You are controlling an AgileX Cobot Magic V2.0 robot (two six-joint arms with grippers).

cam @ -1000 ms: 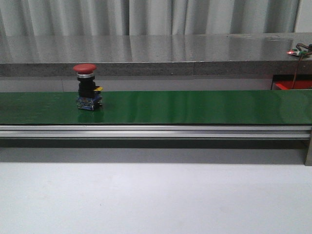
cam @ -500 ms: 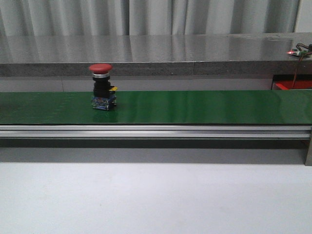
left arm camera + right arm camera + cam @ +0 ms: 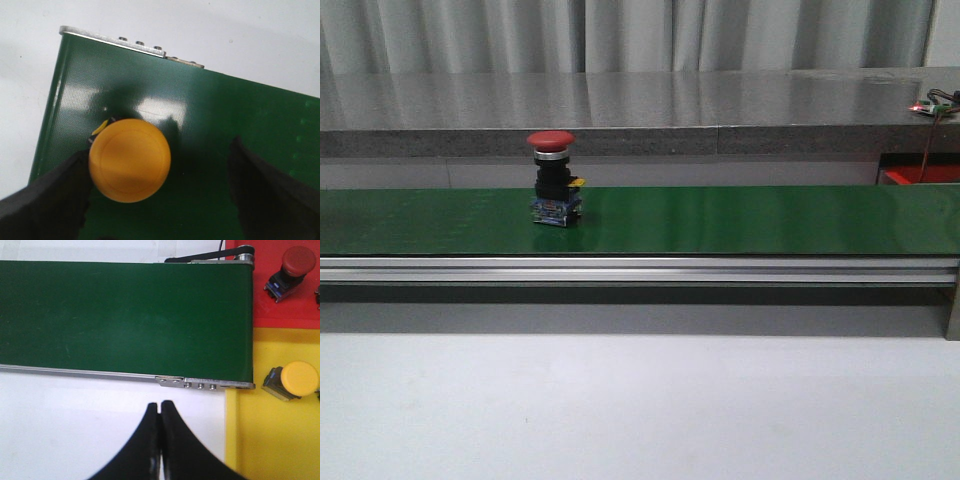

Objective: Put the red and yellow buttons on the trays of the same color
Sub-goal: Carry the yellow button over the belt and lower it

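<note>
red mushroom-head button (image 3: 551,178) upright on green conveyor belt (image 3: 740,220), at 9 o'clock of belt centre in front view. left gripper (image 3: 157,192) spread wide above yellow button (image 3: 130,160) near belt end, one finger (image 3: 47,200) close beside cap, nothing gripped. right gripper (image 3: 160,440) pressed closed, empty, near red tray (image 3: 280,300) and yellow tray (image 3: 260,440), each already holding button. risk: off-centre closing tips yellow button.

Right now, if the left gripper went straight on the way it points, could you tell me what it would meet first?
Most likely the yellow button, which sits between the open left gripper's fingers, close against one finger. Beyond it lies the green belt. Depth is unclear from this view, so contact height is a guess.
</note>
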